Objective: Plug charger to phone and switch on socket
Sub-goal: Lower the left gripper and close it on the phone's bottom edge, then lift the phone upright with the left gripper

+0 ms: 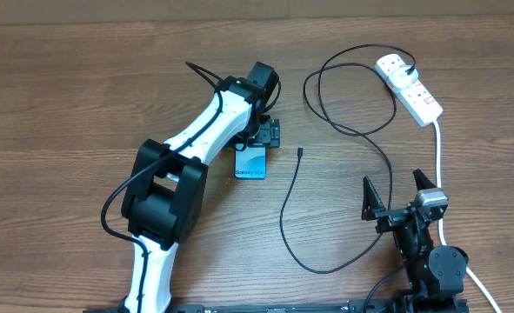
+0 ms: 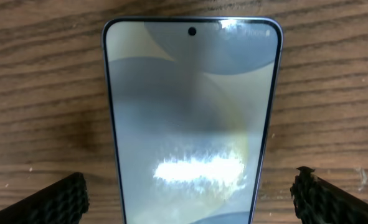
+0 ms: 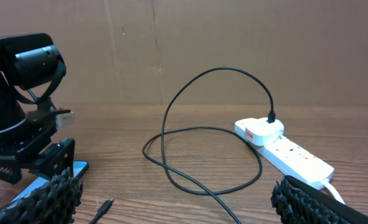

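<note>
Currently the left gripper (image 1: 268, 137) hangs over the phone (image 1: 250, 163), jaws spread wide with 1 finger at each side, neither touching it. Just right of the phone lies the loose tip of the charger (image 1: 282, 217), whose plug sits in the socket (image 1: 417, 91). Well apart, the right gripper (image 1: 397, 193) gapes wide and empty.

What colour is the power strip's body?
The socket is white with small red switch marks, clearest in the right wrist view.
</note>
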Tool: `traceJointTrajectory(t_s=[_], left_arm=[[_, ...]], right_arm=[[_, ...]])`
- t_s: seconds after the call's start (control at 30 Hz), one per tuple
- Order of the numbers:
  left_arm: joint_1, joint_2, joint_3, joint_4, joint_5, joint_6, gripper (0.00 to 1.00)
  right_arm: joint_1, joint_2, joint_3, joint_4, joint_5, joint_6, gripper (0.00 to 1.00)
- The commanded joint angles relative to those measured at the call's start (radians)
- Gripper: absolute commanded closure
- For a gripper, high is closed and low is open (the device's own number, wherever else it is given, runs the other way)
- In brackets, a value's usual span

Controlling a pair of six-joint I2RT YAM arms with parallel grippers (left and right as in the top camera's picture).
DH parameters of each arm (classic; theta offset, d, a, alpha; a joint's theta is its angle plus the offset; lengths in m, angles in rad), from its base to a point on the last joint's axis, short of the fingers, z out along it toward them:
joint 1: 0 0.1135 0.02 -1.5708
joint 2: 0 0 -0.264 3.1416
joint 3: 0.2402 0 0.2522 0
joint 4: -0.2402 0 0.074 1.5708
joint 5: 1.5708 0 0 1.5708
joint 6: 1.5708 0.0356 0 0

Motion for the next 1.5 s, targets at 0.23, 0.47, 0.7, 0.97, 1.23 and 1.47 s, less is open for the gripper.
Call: traceJointTrajectory(t_s=[0.23,0.47,0.7,0.97,1.23,1.47], left_arm=[[0.008,0.011,-0.061,0.053,-0.027,0.045,0.0],[0.012,0.011,-0.105,0.079,-0.028,0.045,0.0],[0.012,0.011,-0.125,0.097,-0.028,0.041,0.0],[0.012,0.011,-0.125,0.099,-0.025,0.01,0.18],[0.012,0.011,-0.125,0.097,-0.024,0.01,0.2],[0.012,0.011,-0.125,0.09,-0.005,0.011,0.23]], right_arm=[[0.004,-0.008,-0.01,0.004,0.014,-0.005,0.0],[0.004,-0.008,-0.01,0.004,0.014,-0.005,0.0],[0.004,-0.008,-0.01,0.004,0.014,-0.005,0.0],[0.004,-0.008,-0.01,0.004,0.014,-0.005,0.0],[0.004,-0.008,-0.01,0.004,0.014,-0.005,0.0],[0.004,-0.008,-0.01,0.004,0.014,-0.005,0.0]])
